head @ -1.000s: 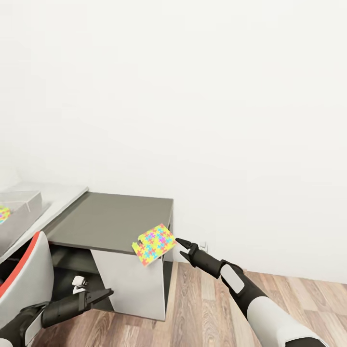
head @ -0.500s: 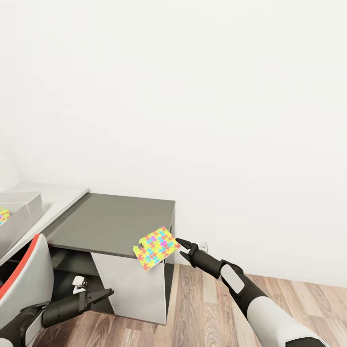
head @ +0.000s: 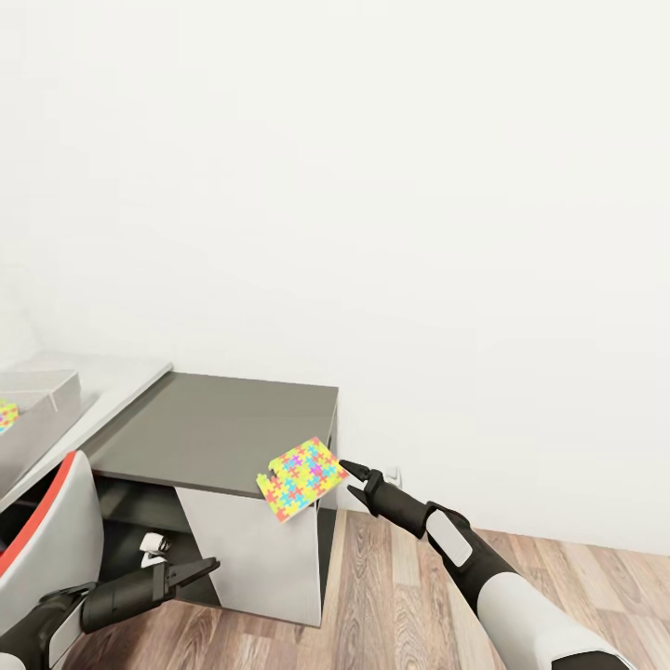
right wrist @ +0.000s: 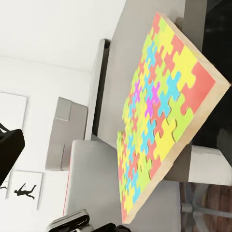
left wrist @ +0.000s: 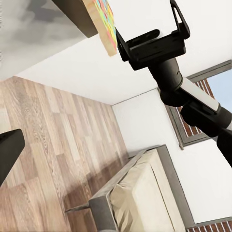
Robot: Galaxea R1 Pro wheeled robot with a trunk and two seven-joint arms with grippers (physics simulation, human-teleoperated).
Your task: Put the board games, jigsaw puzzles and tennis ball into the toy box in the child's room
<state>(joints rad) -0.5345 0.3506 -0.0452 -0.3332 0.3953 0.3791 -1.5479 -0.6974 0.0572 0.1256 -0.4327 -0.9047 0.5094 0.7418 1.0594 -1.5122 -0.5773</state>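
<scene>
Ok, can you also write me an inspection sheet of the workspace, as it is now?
Surface: dark grey cabinet top, joined to a pale desk top.
Job's things: jigsaw puzzle tilted, overhanging the cabinet's front corner; toy box on the desk, a colourful patch at its edge.
Clutter: nothing seen.
Hands: right hand open, fingertips at the puzzle's edge, contact unclear; left hand low beside the cabinet, empty, opening unclear.
Cables: nothing seen.
Surroundings: white chair with red trim, wood-plank floor, bed, white wall.
</scene>
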